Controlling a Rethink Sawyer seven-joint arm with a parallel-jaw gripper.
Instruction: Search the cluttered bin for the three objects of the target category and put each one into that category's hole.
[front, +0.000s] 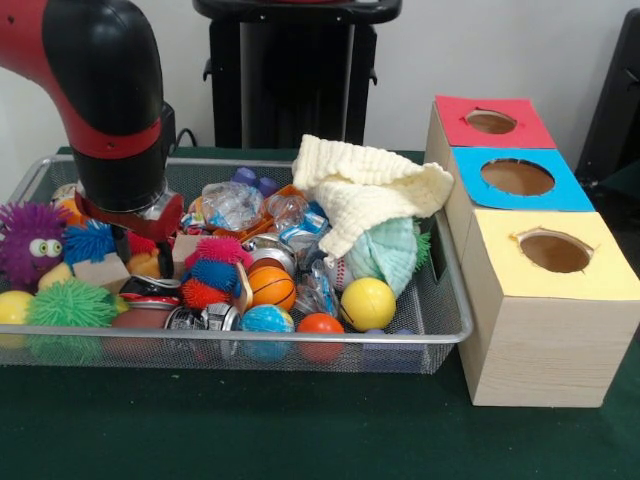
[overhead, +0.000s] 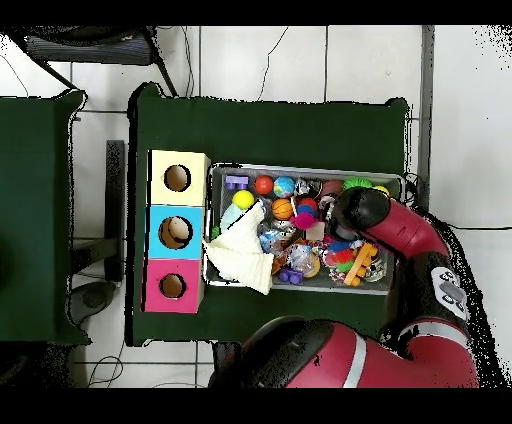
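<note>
My gripper (front: 143, 258) is down inside the left part of the wire mesh bin (front: 300, 338), among a blue spiky ball (front: 88, 241), a wooden block (front: 102, 271) and a crushed can (front: 150, 291). Clutter hides its tips. In the overhead view the red arm (overhead: 365, 210) covers it. Balls lie at the bin's front: a small basketball (front: 271, 286), a yellow ball (front: 368, 303), an orange ball (front: 320, 324) and a blue globe ball (front: 266, 320). The wooden box beside the bin has a red hole (front: 491, 122), a blue hole (front: 517, 177) and a yellow hole (front: 555, 252).
A cream cloth (front: 365, 185) lies over a mint knit cloth (front: 385, 250) at the bin's right. A purple fuzzy toy (front: 30, 240), a green spiky ball (front: 70, 303), a red and blue spiky ball (front: 212, 272) and clear plastic bottles (front: 232, 205) fill the rest. Green cloth covers the table (front: 300, 420).
</note>
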